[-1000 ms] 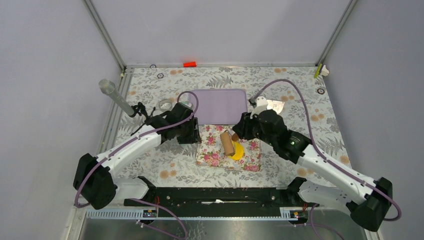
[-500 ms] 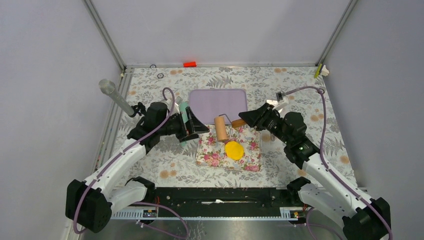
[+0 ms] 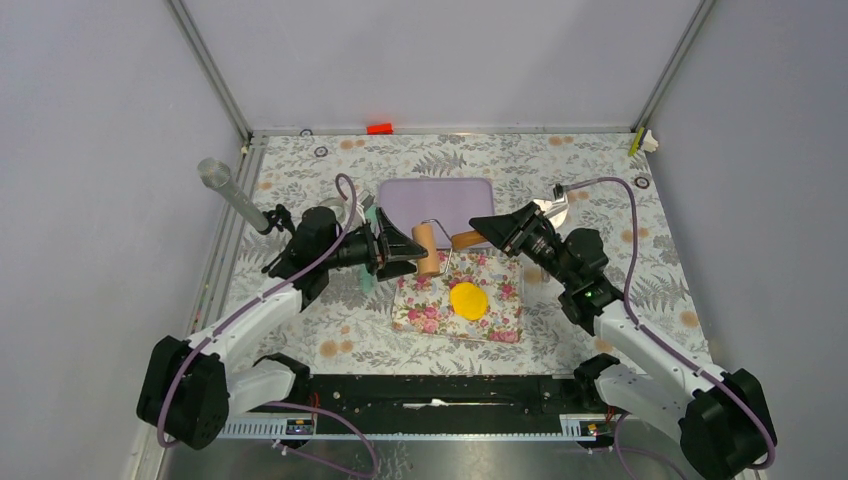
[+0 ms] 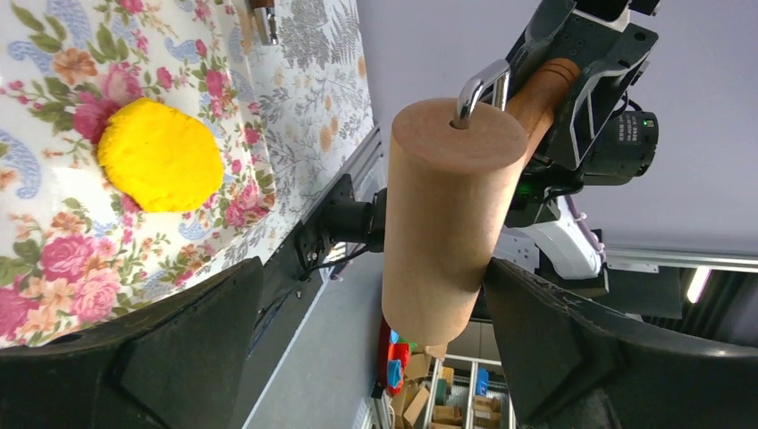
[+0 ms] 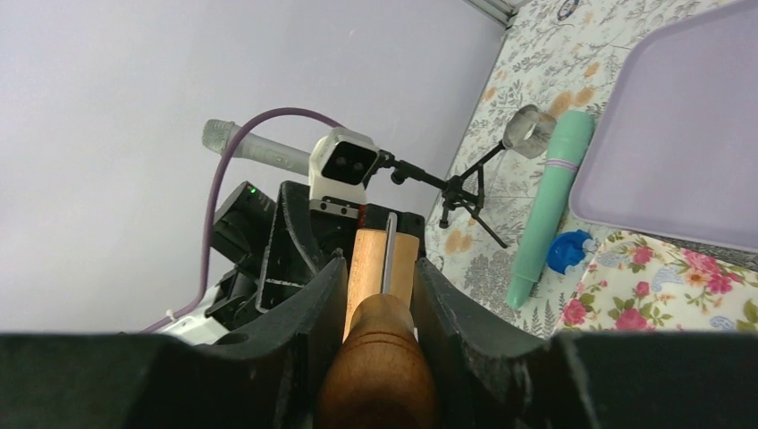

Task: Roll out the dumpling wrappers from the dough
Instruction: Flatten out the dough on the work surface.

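Dough [image 3: 468, 299] is lying as a flattened yellow round near the middle of the floral mat [image 3: 415, 318], closest to the arm bases, with nothing touching it.

Just past it, both arms are meeting over the mat's far edge. Right gripper [image 3: 484, 234] is clamping tight on the wooden handle [image 5: 380, 371] of the roller [image 4: 445, 214] and holding it up off the mat. The wire bracket [image 4: 478, 85] is running from the handle into the end of the drum.

Left gripper [image 3: 405, 252] is facing it with its jaws spread wide and gripping nothing. The drum is sitting in the gap between the fingers [image 4: 143, 357]; can't tell if either one is touching it.

Further back, a purple tray [image 3: 440, 205] is lying flat beyond the roller. A teal stick [image 5: 547, 201] and a small blue piece [image 5: 565, 252] are lying beside the tray's left edge. A mic on a small stand [image 3: 228, 192] is leaning out at the far left.
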### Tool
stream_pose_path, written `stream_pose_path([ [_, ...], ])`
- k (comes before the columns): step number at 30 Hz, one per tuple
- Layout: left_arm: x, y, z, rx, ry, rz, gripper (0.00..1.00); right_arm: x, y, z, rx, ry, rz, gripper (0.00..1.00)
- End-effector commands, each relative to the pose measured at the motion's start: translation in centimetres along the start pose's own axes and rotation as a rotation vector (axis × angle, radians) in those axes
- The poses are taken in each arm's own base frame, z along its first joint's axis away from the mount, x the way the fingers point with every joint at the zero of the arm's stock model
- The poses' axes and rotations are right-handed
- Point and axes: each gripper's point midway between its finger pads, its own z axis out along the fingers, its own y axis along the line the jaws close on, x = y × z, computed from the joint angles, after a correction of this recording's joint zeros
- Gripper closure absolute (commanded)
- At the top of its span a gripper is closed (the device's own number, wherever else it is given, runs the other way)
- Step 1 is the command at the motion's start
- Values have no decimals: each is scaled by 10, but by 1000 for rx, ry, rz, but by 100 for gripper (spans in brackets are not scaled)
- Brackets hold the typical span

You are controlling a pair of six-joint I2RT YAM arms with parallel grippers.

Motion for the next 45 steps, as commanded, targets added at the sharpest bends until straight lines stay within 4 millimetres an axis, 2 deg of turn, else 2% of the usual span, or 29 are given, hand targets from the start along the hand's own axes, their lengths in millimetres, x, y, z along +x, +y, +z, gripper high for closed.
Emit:
stream_pose_path([
  [1, -5, -30, 8, 108, 13, 50, 1, -16, 41, 1, -164, -49, 14, 100],
  [4, -5, -33, 17, 105, 22, 43, 2, -14, 39, 2, -163, -43, 22, 100],
  [10, -11, -49, 28, 168, 13, 20, 12, -9, 34, 3, -155, -28, 29, 100],
  [17, -8, -66, 38, 255, 31, -25, 34, -5, 29, 3, -149, -17, 38, 100],
  [21, -6, -75, 40, 321, 41, -47, 42, -1, 27, 3, -144, 2, 36, 100],
  [25, -5, -74, 42, 333, 52, -58, 62, 4, 27, 2, -144, 36, 41, 100],
  [28, -4, -76, 42, 336, 58, -46, 86, 14, 29, 3, -130, 114, 34, 100],
  [29, -4, -76, 42, 332, 61, -38, 99, 19, 29, 3, -119, 155, 24, 100],
  [30, -3, -76, 42, 322, 70, -31, 100, 23, 30, 2, -114, 194, 10, 96],
  [31, -2, -73, 42, 302, 79, -26, 100, 29, 32, 0, -115, 237, 1, 86],
  [33, 2, -70, 41, 263, 100, 5, 100, 35, 38, -5, -124, 301, -27, 60],
  [34, 3, -67, 41, 238, 116, 28, 100, 39, 41, -8, -137, 335, -39, 44],
  [36, 7, -60, 37, 190, 147, 72, 100, 45, 48, -14, -154, 403, -48, 30],
  [39, 13, -55, 28, 156, 195, 149, 100, 53, 60, -24, -200, 504, -33, 19],
  [45, 27, -63, 8, 191, 303, 252, 100, 59, 65, -35, -246, 586, 20, 17],
])
